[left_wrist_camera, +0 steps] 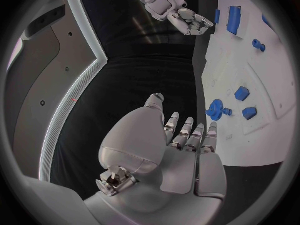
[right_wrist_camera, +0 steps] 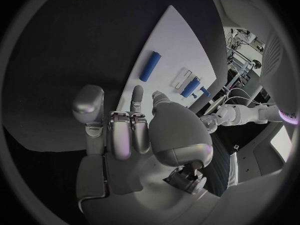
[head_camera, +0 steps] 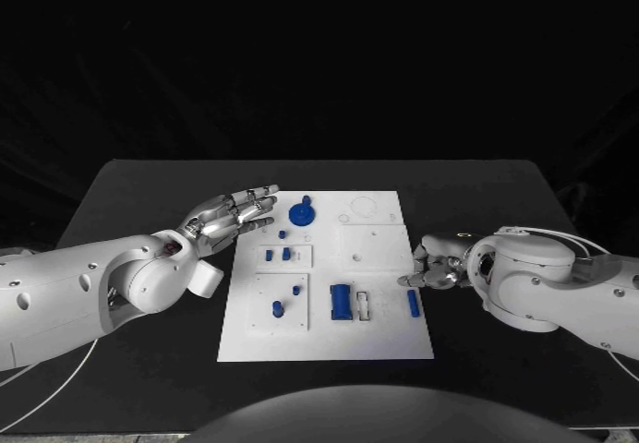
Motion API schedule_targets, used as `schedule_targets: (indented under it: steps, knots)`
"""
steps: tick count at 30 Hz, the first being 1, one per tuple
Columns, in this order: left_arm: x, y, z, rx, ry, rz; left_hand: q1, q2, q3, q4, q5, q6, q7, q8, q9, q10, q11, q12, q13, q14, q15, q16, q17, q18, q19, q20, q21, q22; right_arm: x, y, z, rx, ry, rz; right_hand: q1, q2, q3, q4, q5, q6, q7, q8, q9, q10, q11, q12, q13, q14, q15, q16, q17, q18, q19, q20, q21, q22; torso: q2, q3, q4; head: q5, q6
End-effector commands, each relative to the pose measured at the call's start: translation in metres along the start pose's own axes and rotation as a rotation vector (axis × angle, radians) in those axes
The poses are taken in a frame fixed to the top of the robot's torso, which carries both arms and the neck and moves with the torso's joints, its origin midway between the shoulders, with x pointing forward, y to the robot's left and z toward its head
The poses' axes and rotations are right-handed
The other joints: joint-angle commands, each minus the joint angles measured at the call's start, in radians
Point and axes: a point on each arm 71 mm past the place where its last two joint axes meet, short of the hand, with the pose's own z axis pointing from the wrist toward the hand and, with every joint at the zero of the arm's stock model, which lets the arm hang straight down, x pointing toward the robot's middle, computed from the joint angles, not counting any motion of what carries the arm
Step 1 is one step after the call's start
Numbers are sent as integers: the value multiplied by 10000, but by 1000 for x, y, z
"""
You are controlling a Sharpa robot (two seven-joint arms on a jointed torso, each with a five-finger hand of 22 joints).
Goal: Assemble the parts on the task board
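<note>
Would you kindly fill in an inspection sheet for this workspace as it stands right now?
Surface: black table, bare around the board.
Job's things: white task board lies flat mid-table; blue gear at its far left corner; blue rod near its right edge; blue block beside a slot; several small blue pegs on its left half.
Clutter: nothing seen.
Hands: left hand off the board's far left corner, fingers extended, holding nothing; right hand at the board's right edge, fingers curled, nothing in them.
Cables: thin white cable over the right arm.
Surroundings: dark backdrop behind the table.
</note>
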Motion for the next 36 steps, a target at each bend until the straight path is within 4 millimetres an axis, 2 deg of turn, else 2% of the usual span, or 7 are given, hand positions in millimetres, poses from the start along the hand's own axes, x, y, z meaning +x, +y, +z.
schedule_targets:
  steps: [1, 4, 11, 18, 24, 29, 36]
  knots:
    - [1, -3, 0, 387, 4, 68, 109, -7, 4, -80, 43, 87, 18, 46, 12, 113, 7, 123, 16, 128, -4, 77, 19, -77, 107, 12, 46, 35, 2, -2, 0, 237, 295, -449, -52, 40, -56, 23, 52, 85, 2, -15, 17, 1049, -87, 38, 2631, 786, -78, -18, 1266, 79, 3, -91, 26, 1107, 5, 0, -3, -22, 0]
    - [1, -3, 0, 407, 3, 69, 112, -7, 4, -84, 47, 91, 21, 48, 12, 128, 6, 141, 18, 139, -7, 84, 21, -76, 121, 12, 53, 47, 3, -2, 0, 236, 432, -415, -43, 67, -77, -2, 39, 57, 23, -404, 28, 1049, -63, 38, 2631, 780, -73, -35, 1235, 82, -7, -111, -23, 1095, 7, -3, 4, -34, 0]
    - [1, -3, 0, 408, 13, 66, 116, -8, 5, -91, 58, 93, 25, 49, 11, 154, 12, 172, 21, 153, -11, 93, 23, -74, 132, 12, 59, 51, 6, -1, 0, 204, 739, -245, 68, 115, -141, -24, 27, 452, 258, -2201, -385, 1049, 94, 38, 2631, 776, 73, -52, 1201, 72, -3, -5, -56, 1088, 8, -5, 5, -37, 0]
    - [0, -2, 1, 392, 24, 62, 118, -8, 5, -94, 62, 86, 27, 48, 10, 163, 16, 181, 22, 155, -11, 94, 23, -74, 129, 11, 57, 43, 13, 0, 1, 192, 1049, -121, 186, 102, -202, -57, 8, 799, 418, -3591, -846, 1049, 250, 38, 2631, 765, 179, -83, 1137, 78, -9, 99, -141, 1071, 10, 4, 7, 102, 0]
    - [-1, -2, 0, 370, 3, 66, 119, -8, 5, -96, 65, 81, 29, 46, 9, 166, 21, 176, 21, 156, -11, 95, 22, -74, 130, 11, 57, 42, 18, 1, 2, 160, 1296, 47, 429, 73, -170, -149, 218, 1053, 462, -4269, -1040, 1049, 294, 38, 2631, 762, 213, -92, 1116, 88, -4, 142, -165, 1068, 1, 2, -3, 202, 0]
    - [0, -2, 0, 343, 25, 56, 121, -8, 6, -99, 69, 70, 29, 44, 7, 170, 27, 178, 21, 153, -11, 92, 21, -74, 130, 11, 57, 40, 24, 1, 3, 173, 1577, 74, 577, 13, -140, -211, 617, 1085, 519, -4699, -1129, 1049, 332, 38, 2631, 744, 242, -137, 1028, 105, -27, 169, -297, 1040, 1, -3, 0, 173, 0]
    - [1, -1, 1, 288, 83, 29, 122, -8, 6, -101, 71, 66, 30, 43, 7, 168, 32, 165, 19, 152, -10, 91, 21, -74, 126, 11, 55, 33, 33, 2, 5, 154, 2043, 393, 1198, -178, 192, -605, 2317, 936, 633, -5345, -1195, 1049, 425, 38, 2631, 715, 309, -213, 894, 140, -79, 215, -540, 990, 4, 6, -4, 184, 0]
